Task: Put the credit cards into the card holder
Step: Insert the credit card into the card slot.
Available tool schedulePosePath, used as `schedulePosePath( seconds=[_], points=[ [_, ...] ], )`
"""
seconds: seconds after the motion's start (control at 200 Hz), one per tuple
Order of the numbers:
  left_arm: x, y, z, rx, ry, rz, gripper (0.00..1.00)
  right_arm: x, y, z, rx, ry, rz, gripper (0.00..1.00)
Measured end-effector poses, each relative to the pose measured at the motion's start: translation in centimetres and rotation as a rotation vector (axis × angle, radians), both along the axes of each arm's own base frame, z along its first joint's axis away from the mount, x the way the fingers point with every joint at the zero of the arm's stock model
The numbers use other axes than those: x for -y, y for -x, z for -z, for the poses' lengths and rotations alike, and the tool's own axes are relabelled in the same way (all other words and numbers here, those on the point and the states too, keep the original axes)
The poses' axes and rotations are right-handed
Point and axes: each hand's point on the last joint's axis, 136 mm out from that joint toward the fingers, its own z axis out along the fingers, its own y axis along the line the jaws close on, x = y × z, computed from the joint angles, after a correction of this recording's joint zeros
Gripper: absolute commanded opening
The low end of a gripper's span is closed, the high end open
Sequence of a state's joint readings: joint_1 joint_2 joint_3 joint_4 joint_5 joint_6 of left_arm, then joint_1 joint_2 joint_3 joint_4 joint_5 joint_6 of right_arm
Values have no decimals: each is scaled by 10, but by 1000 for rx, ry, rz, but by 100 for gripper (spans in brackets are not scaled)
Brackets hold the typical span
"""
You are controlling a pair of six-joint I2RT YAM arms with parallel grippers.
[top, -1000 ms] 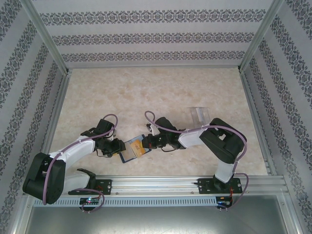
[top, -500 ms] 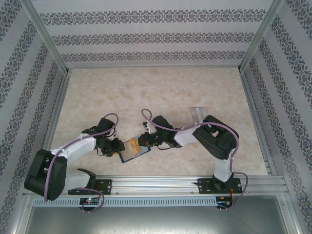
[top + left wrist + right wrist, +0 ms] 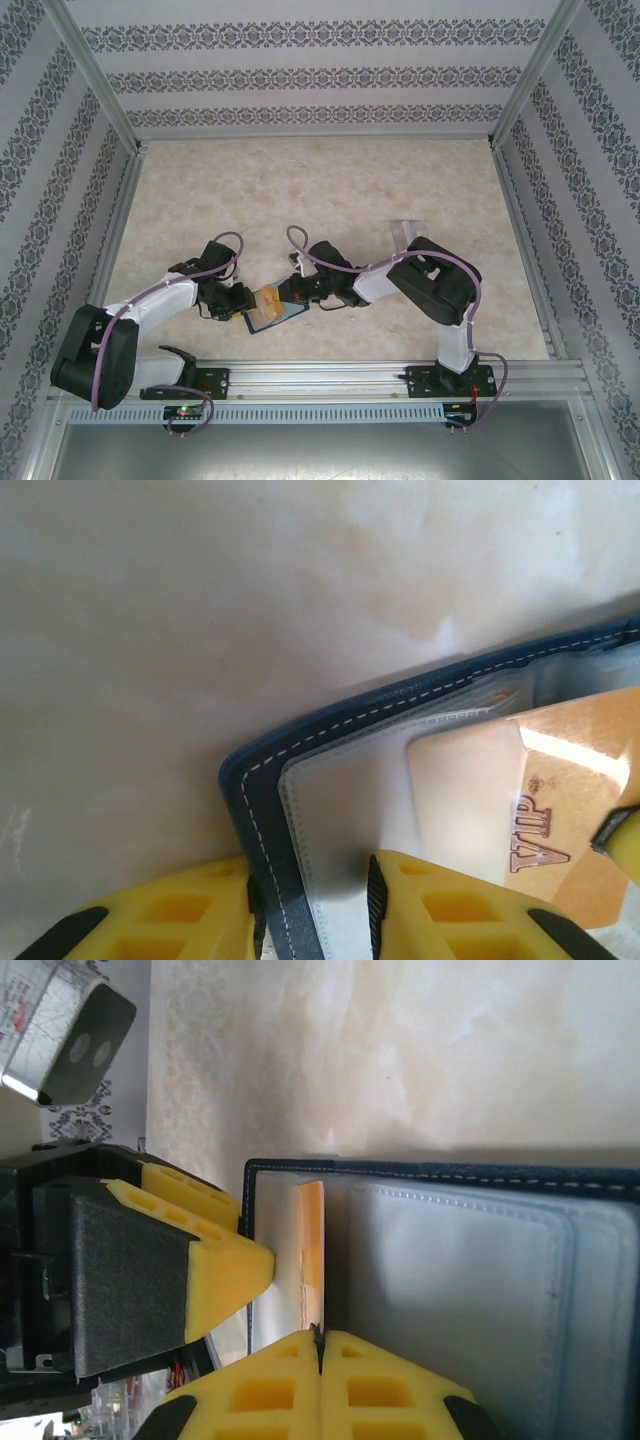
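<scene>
Right gripper (image 3: pixel 319 1338) moved left w/ card (image 3: pixel 500 780), partly hidden in card holder (image 3: pixel 262 810).

Your light is soft and even from overhead: in the top view the table (image 3: pixel 330 180) is bright, with only faint shadows under the arms. In the left wrist view a white glare streak crosses the gold card (image 3: pixel 560 750) and the clear sleeves (image 3: pixel 340 810) shine, while the card holder (image 3: pixel 255 790) stitching stays sharp. The bottom edge is blurred. In the right wrist view the tabletop washes out pale.
</scene>
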State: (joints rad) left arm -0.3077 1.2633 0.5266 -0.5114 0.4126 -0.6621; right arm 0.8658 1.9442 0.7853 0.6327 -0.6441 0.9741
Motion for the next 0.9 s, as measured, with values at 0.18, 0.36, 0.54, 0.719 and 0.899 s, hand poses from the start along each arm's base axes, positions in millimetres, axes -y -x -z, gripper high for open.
schedulePosePath(
  seconds=[0.18, 0.36, 0.54, 0.719, 0.899],
  points=[
    [0, 0, 0, 0, 0, 0, 35, -1, 10, 5, -8, 9, 10, 0],
    [0, 0, 0, -1, -1, 0, 35, -4, 18, 8, 12, 27, 23, 1],
    [0, 0, -1, 0, -4, 0, 34, -5, 19, 8, 5, 37, 35, 9],
    [-1, 0, -2, 1, -5, 3, 34, -1, 26, 7, 3, 78, 23, 17],
    [-3, -9, -5, 51, -20, -1, 31, 8, 36, 6, 0, 135, -10, 21]
  ],
)
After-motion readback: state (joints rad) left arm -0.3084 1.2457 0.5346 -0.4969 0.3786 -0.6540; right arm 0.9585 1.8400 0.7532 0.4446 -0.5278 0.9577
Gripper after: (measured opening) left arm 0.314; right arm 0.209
